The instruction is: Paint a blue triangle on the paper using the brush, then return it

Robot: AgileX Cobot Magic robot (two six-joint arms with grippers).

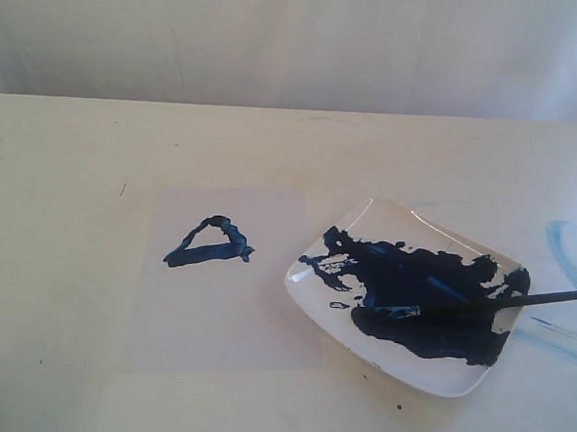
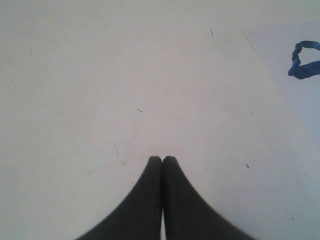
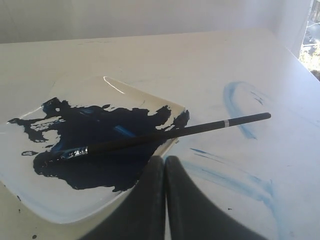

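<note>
The brush (image 1: 499, 303) lies across the plate (image 1: 381, 222), its bristles sunk in the dark blue paint (image 1: 429, 327) and its black handle running over the rim toward the right edge of the tabletop (image 1: 65, 193). I judge it light, thin and stiff, a smooth round stick that would roll or swivel in a loose pinch, with a wet tip that would smear whatever it brushed. The best hold looks like the bare handle beyond the rim, dry and seemingly raised off the surface; the end by the silver collar is slick with paint. The plate looks hard, glossy and breakable, and might slide if the handle were levered against it. The paper (image 1: 233, 320) lies flat near the middle of the tabletop, just left of the plate. It is thin enough to shift if dragged, and the blue triangle (image 1: 211, 243) on it is closed in thick, probably wet strokes. The job looks done. The 2 claws are empty, fingers pressed together: the left claw (image 2: 162, 159) over bare tabletop beside the paper, the right claw (image 3: 165, 159) just short of the handle. The cream surface is matt and speckled, with pale blue smears (image 1: 571, 243) near the right edge, and a plain pale wall (image 1: 280, 39) stands behind the far edge.
</note>
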